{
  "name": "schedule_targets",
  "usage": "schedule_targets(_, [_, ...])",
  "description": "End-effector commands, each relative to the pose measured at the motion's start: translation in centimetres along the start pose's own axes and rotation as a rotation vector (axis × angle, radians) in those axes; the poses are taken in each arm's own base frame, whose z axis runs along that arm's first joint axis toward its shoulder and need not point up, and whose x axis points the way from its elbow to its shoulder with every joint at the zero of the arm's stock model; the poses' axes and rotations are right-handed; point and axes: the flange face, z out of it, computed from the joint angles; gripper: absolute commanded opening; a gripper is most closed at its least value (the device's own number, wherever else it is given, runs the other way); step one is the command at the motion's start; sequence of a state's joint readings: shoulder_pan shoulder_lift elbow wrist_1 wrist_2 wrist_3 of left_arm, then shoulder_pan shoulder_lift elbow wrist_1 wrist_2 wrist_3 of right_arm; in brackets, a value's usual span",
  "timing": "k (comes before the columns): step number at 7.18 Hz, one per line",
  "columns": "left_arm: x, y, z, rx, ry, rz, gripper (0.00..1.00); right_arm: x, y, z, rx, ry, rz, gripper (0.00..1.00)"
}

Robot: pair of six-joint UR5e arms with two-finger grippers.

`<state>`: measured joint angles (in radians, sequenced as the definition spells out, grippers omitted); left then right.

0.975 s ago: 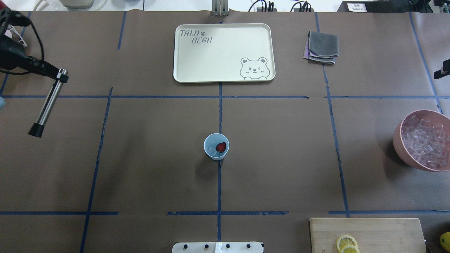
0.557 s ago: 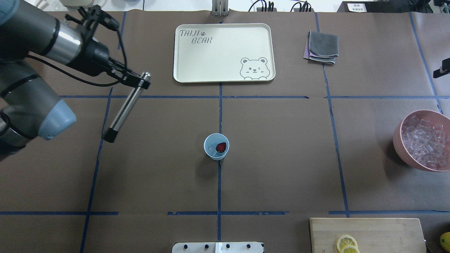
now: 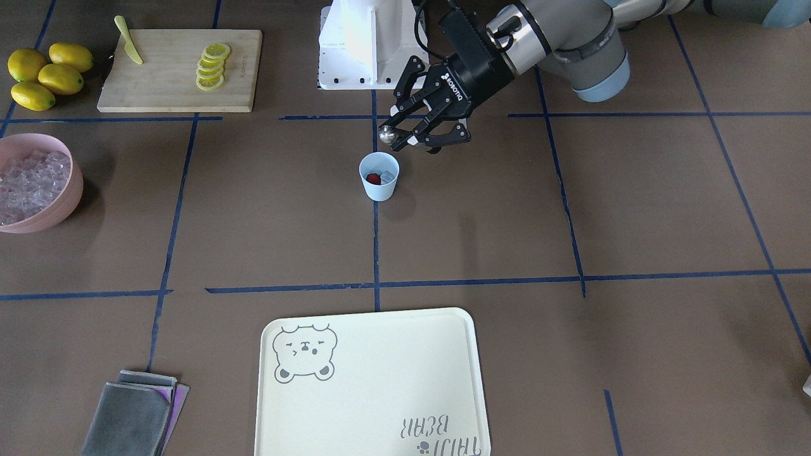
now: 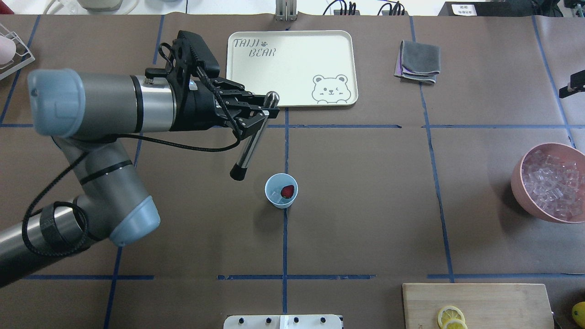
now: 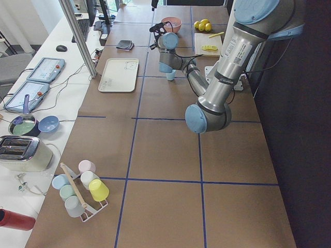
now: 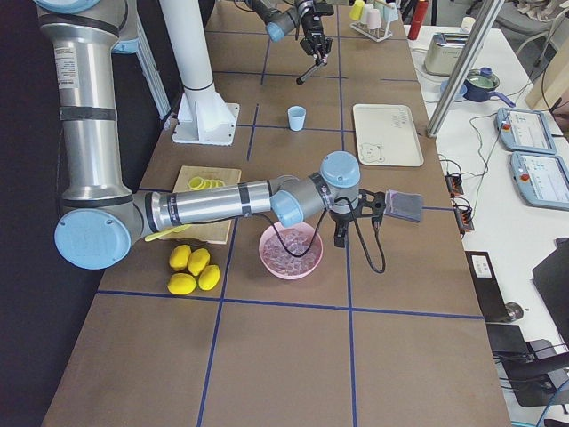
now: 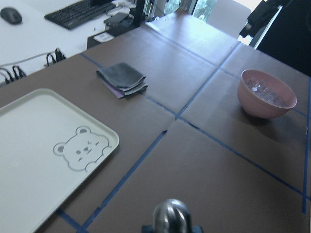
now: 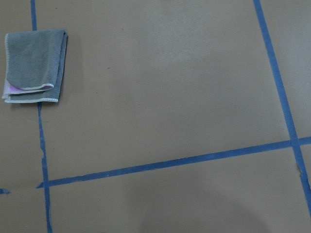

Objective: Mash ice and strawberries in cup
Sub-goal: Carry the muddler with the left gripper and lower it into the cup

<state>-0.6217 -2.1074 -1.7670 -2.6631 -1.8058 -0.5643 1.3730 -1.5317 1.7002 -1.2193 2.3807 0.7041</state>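
The pale-blue cup (image 4: 276, 181) stands near the table's middle, and also shows in the front-facing view (image 3: 379, 187). It holds one dark-red strawberry (image 4: 287, 191) (image 3: 374, 179) and clear ice (image 4: 275, 197). My left gripper (image 4: 261, 115) (image 3: 399, 134) is shut on the upper end of a silver muddler (image 4: 250, 142). The muddler hangs tilted, and its black tip (image 4: 237, 174) is above the table, just left of the cup and beyond it. The muddler's rounded top shows in the left wrist view (image 7: 171, 216). My right gripper (image 6: 342, 233) hangs beside the pink bowl; it is wide open.
A cream bear tray (image 4: 237, 68) lies at the back, with a folded grey cloth (image 4: 418, 61) to its right. A pink bowl of ice (image 4: 518, 185) sits at the right edge. A cutting board (image 4: 475, 297) with lemon slices (image 4: 450, 315) is at the front right.
My left arm has swept right from the table's left edge to just beside the cup, carrying the muddler. The cup and its contents have not moved.
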Motion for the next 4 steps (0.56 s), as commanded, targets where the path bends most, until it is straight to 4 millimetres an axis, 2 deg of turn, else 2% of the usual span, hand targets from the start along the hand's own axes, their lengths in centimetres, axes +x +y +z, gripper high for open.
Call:
schedule_targets(1, [3.5, 2.2, 0.7, 0.201, 0.008, 0.007, 0.02, -0.2, -0.2, 0.0, 0.000, 0.000, -0.002, 1.00])
schedule_targets(2, [4.7, 4.0, 0.9, 0.291, 0.070, 0.069, 0.02, -0.4, -0.2, -0.1, 0.001, -0.003, -0.003, 1.00])
schedule_targets(3, [5.0, 5.4, 1.3, 0.332, 0.063, 0.066, 0.01, -0.3, -0.2, -0.1, 0.002, -0.002, -0.005, 1.00])
schedule_targets(4, [5.3, 7.0, 2.5, 0.305, 0.057, 0.120, 0.01, -0.2, -0.2, 0.0, 0.001, -0.001, -0.003, 1.00])
